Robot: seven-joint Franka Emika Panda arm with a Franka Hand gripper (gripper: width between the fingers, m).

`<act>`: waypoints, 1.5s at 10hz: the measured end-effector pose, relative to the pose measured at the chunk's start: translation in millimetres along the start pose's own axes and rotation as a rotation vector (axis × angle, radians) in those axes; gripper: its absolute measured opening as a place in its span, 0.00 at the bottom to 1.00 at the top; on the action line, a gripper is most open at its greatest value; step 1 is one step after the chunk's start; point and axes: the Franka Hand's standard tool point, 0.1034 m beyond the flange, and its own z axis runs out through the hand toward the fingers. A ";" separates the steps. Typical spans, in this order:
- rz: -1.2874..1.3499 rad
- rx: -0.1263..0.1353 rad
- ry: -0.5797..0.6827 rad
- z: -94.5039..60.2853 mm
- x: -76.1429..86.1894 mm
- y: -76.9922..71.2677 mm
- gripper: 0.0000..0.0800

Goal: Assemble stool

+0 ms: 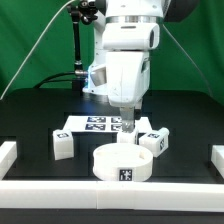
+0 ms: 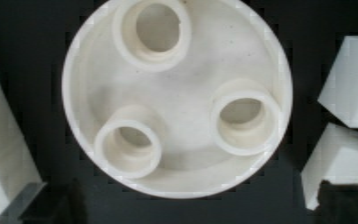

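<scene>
We show the end effector (image 1: 128, 128), jaws released and empty, hovering just above the seat (image 1: 106, 166), which lies sockets-up on the surface (image 1: 35, 125) (presumably so the legs (image 1: 62, 144) can drop in).

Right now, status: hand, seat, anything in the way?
Hand open, empty, over the seat. Seat's three sockets face up, all vacant. Loose legs beside it, none fitted. Nothing between hand and seat.

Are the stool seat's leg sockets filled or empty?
Empty. In the wrist view, the seat shows three hollow sockets, nothing inside.
</scene>
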 end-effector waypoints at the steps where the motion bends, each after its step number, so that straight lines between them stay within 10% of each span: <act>1: 0.000 0.002 0.000 1.1 -0.1 -0.6 0.81; 7: 0.011 0.035 0.001 40.5 -6.3 -12.7 0.81; 15: 0.023 0.047 -0.002 49.7 -8.7 -17.3 0.81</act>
